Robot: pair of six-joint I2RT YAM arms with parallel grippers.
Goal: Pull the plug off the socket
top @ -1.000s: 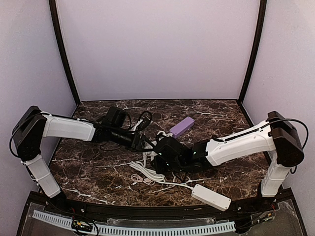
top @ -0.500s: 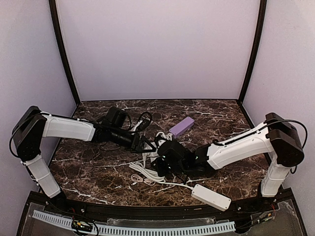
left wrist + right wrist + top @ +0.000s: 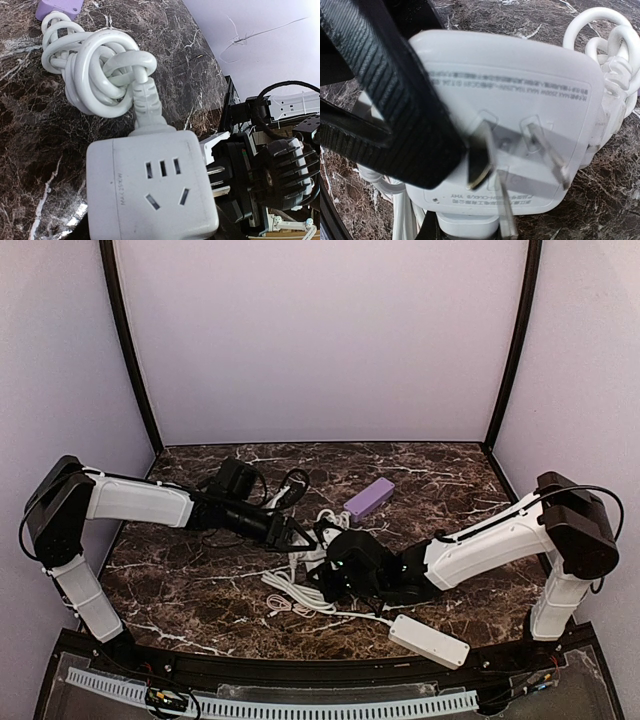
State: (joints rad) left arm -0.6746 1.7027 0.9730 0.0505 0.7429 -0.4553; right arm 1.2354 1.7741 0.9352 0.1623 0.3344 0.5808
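Observation:
The socket [image 3: 150, 185] is a white cube with outlet holes, close under the left wrist camera. My left gripper [image 3: 291, 533] is shut on it; its fingers are hidden in the left wrist view and one shows black across the cube's back face in the right wrist view. The plug [image 3: 146, 107] sits in the cube's top face, its thick white cord [image 3: 95, 65] coiled behind. The cube's back face [image 3: 520, 95] carries three metal prongs [image 3: 545, 150]. My right gripper [image 3: 336, 558] is nearly closed at that prong side.
The long white power strip [image 3: 428, 640] lies near the front edge at the right. A purple box [image 3: 369, 498] lies behind the cord coil. Loose white cable [image 3: 290, 590] and small connectors lie on the marble in front of the grippers.
My right gripper has turned slightly, staying at the cube, and its forearm has dropped lower. The left arm and the socket have not moved.

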